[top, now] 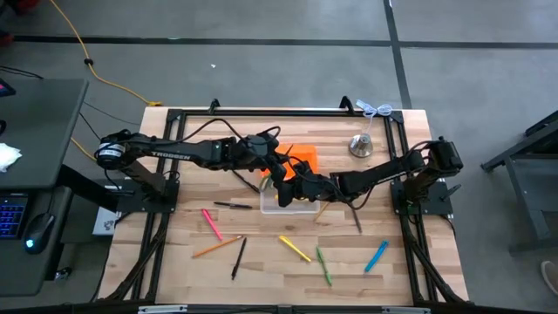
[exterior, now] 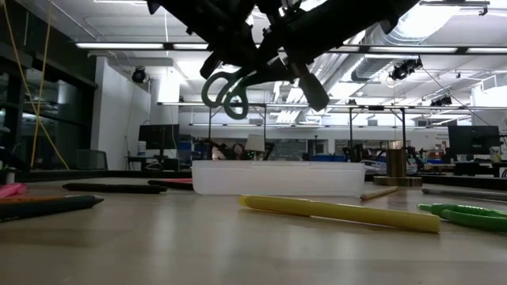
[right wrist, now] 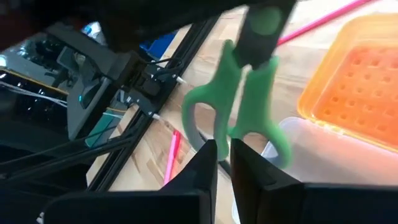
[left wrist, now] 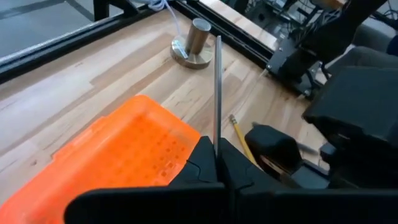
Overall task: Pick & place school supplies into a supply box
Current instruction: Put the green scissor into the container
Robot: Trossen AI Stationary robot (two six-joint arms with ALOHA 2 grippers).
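Observation:
Green-handled scissors [exterior: 226, 91] hang in the air above the clear supply box [exterior: 277, 178], between both grippers. Their handle loops [right wrist: 236, 106] point down toward the table's left, and the blade [left wrist: 217, 87] sticks out past my left gripper. My left gripper [left wrist: 217, 158] reaches in from the left and is shut on the blade. My right gripper [right wrist: 224, 155] comes from the right and is closed on a handle loop. The box's orange lid [top: 301, 157] lies open on the far side of the box [top: 292, 205]. My left gripper pinches the flat metal blade [left wrist: 217, 140] between its two fingers, with the blade's length running on past the fingertips. The handles are hidden below the fingers in its own view. The scissors are clear of the table and the box. My right gripper has the inner rim of one green handle loop [right wrist: 221, 140] in the narrow gap between its fingertips, which meet it slanting from the table's right. The other loop hangs free above the box.
A silver bell [top: 362, 144] stands at the far right. Loose on the near half of the table lie pink [top: 211, 223], orange [top: 216, 248], black [top: 238, 258], yellow [top: 295, 248], green [top: 323, 266] and blue [top: 376, 256] pens. Another black pen [top: 233, 205] lies left of the box.

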